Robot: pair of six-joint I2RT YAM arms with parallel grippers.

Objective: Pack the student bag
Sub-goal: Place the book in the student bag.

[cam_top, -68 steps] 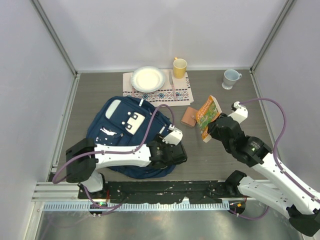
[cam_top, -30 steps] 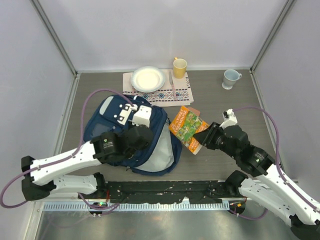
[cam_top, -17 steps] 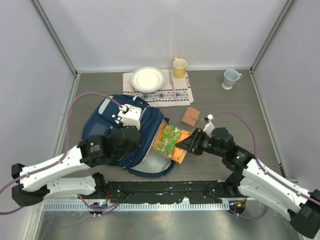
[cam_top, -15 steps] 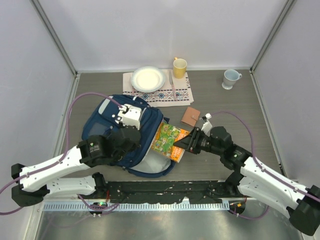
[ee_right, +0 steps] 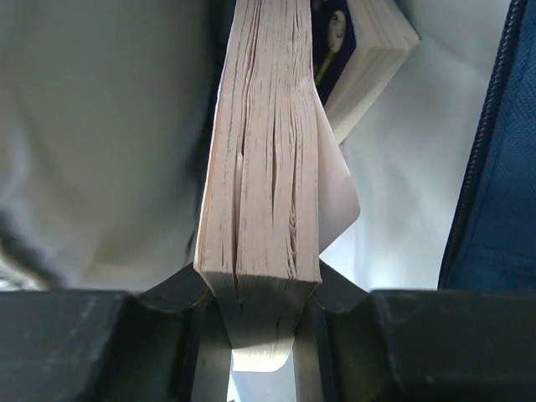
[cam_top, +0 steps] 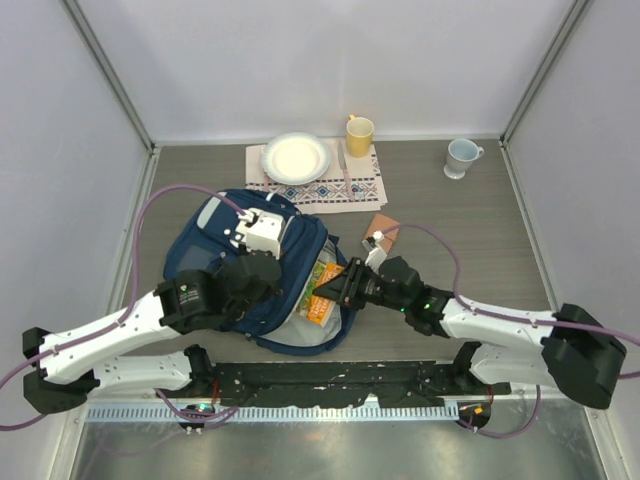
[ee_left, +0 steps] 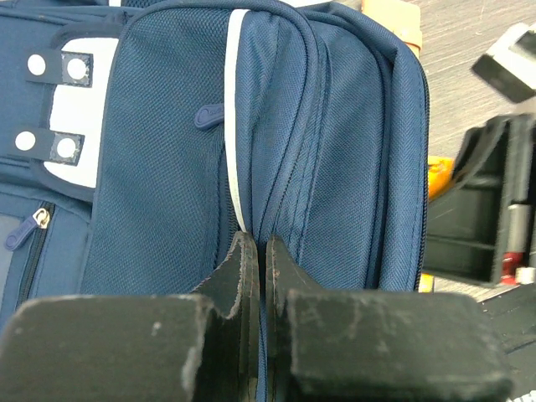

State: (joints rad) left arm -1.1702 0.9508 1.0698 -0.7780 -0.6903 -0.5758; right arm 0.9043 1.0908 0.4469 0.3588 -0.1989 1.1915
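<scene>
The student bag (cam_top: 225,235) is a navy blue backpack lying left of centre, its main compartment gaping toward the right. My left gripper (cam_top: 268,280) is shut on a fold of the bag's fabric (ee_left: 255,251) beside the white stripe (ee_left: 236,100), holding the opening up. My right gripper (cam_top: 337,292) is shut on a thick book (cam_top: 321,288) with a green and orange cover. That book (ee_right: 264,167) reaches edge-on into the pale-lined compartment (ee_right: 100,126). Another book (ee_right: 373,38) lies deeper inside.
Behind the bag a patterned placemat (cam_top: 350,190) carries a white plate (cam_top: 296,158), with a yellow cup (cam_top: 359,133) at its far edge. A pale blue mug (cam_top: 461,156) stands at the back right. A brown wallet (cam_top: 383,222) lies just behind my right arm.
My right gripper has carried the book leftward and pushed it into the bag's open compartment. The left gripper has closed on the bag, lifted it open and now holds its fabric still.
</scene>
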